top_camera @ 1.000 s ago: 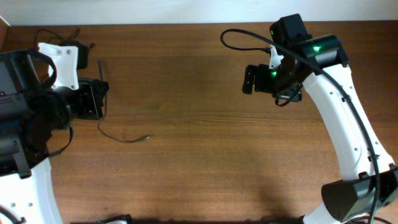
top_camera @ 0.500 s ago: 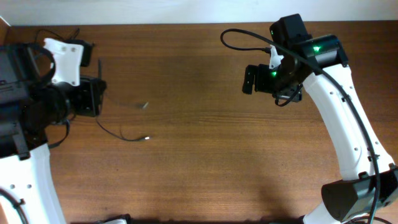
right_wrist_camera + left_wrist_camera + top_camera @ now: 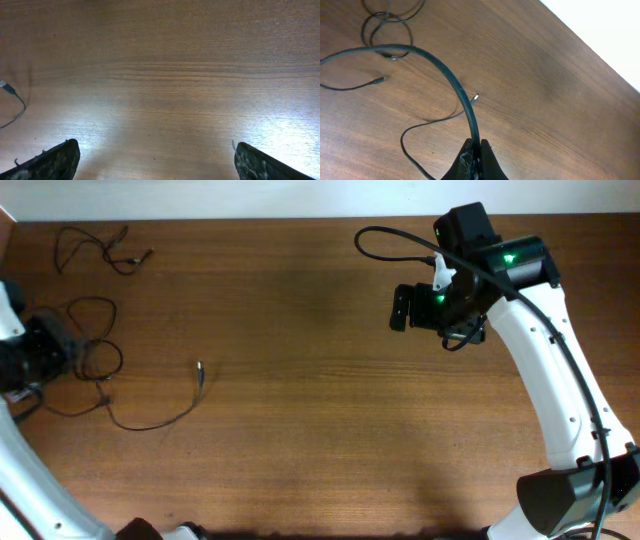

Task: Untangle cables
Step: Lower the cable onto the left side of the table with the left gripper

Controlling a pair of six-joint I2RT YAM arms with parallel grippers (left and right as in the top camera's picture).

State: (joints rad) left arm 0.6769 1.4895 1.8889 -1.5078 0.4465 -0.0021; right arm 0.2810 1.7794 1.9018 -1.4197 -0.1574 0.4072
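Note:
Thin black cables lie at the table's left. One small cable [image 3: 100, 245] sits at the far left corner. Loose loops [image 3: 95, 330] lie beside my left gripper [image 3: 62, 350], and one cord trails right to a small plug [image 3: 199, 368]. In the left wrist view my left gripper [image 3: 476, 152] is shut on a black cord [image 3: 455, 82] that arcs up and to the left; thin loops [image 3: 387, 25] and a plug end [image 3: 476, 96] lie beyond it. My right gripper [image 3: 400, 308] hovers far right of the cables, and its jaws [image 3: 155, 162] are wide open and empty.
The wooden table [image 3: 300, 430] fills the view, with a white wall along its far edge. A plug end of a thin cord [image 3: 6, 87] shows at the left edge of the right wrist view. The right arm's own thick cable [image 3: 385, 235] loops above its wrist.
My left arm has pulled back to the table's left edge, dragging the cord with it. The trailing plug has moved left and the loops now lie uncovered. The right arm has not moved.

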